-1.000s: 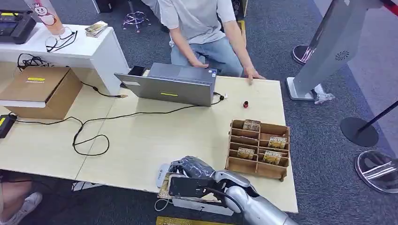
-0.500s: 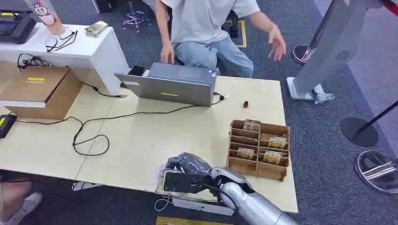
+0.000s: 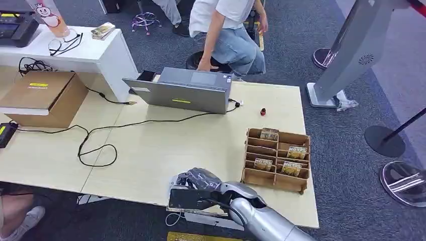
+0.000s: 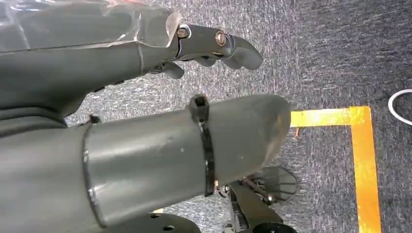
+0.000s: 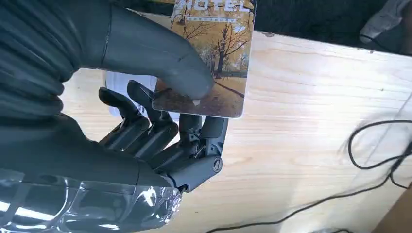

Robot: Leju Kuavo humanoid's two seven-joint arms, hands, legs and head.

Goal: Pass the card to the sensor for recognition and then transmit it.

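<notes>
**Card pinned at the near edge, sensor under the hand**

Because the card [image 5: 211,58] has to be read before it goes anywhere, the right hand [image 3: 198,179] keeps it low over the near edge of the bench [image 3: 150,145], thumb pressed on the printed face and the darker fingers [image 5: 160,136] curled beneath it. A flat pinch like this leaves most of the card's face free, which I judge suits presenting it to a reader. A white, rounded device [image 5: 114,92] lies just under the hand; it is probably the sensor, though too much of it is hidden to be sure.

Going left to right across the bench: a cardboard box [image 3: 45,98] sits at the far left, a black cable [image 3: 95,145] loops over the wood towards the open laptop [image 3: 183,90], and a small red object [image 3: 262,111] lies beyond that. Right of the hand stands a wooden compartment rack [image 3: 276,159] holding more cards, near enough that a sweep that way could clip it. A person [image 3: 226,35] sits behind the bench.

The left hand [image 4: 160,111] hangs over grey carpet, holding nothing, thumb and fingers apart.
</notes>
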